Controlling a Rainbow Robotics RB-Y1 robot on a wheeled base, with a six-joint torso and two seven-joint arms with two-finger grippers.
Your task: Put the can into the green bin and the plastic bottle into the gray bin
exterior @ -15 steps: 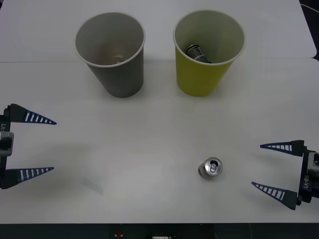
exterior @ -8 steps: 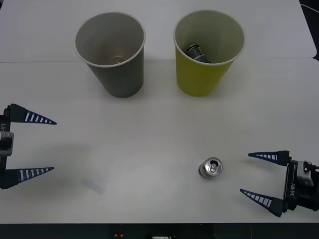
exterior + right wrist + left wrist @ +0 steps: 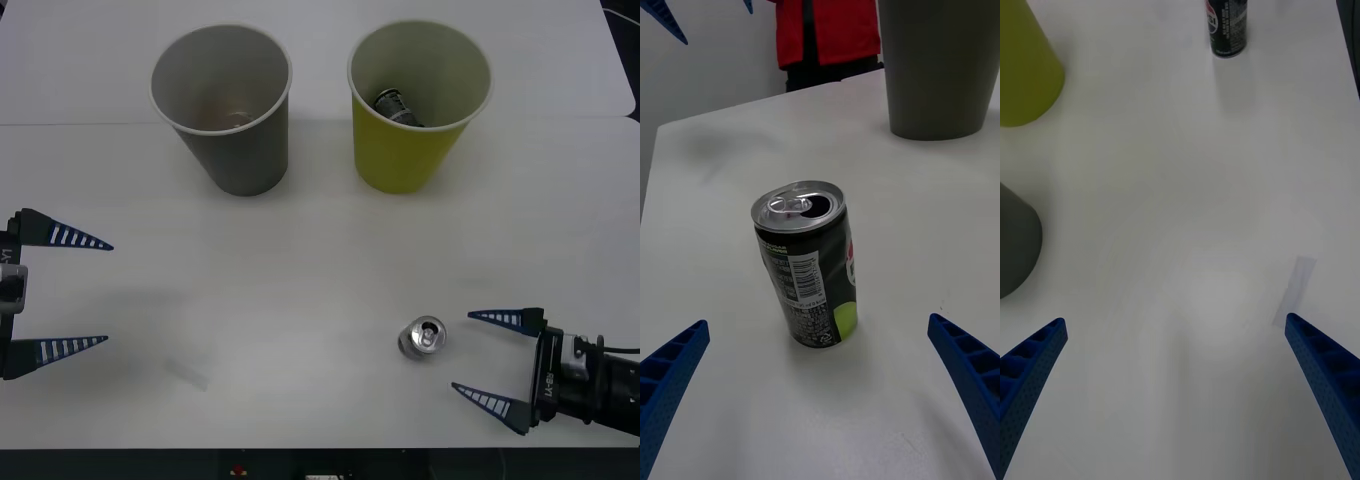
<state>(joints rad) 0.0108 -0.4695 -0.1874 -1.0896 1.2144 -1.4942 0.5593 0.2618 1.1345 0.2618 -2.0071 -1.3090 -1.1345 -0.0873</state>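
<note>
Near the front edge of the table [image 3: 320, 290], toward the robot's right, the can [image 3: 422, 337] stands upright with its silver top and open tab showing, and the right end effector [image 3: 492, 360] sits low just beside it, its two blue fingers spread wide with nothing between them — the can lies a little ahead of the tips, not yet inside the gap. From the right wrist view the can is centred between the fingers, so the approach looks well lined up. The step in hand appears to be the reach for the can; the next move likely calls for sliding forward until the fingers straddle its body, closing, then lifting and carrying it to the green bin [image 3: 418, 100] at the back of the table. The left end effector [image 3: 80, 292] waits at the left edge, equally wide open and empty. Counting: two cups — the gray bin [image 3: 225, 105] and the green bin, side by side but apart — one can on the table, and one dark can-like item [image 3: 392, 103] already lying inside the green bin.
</note>
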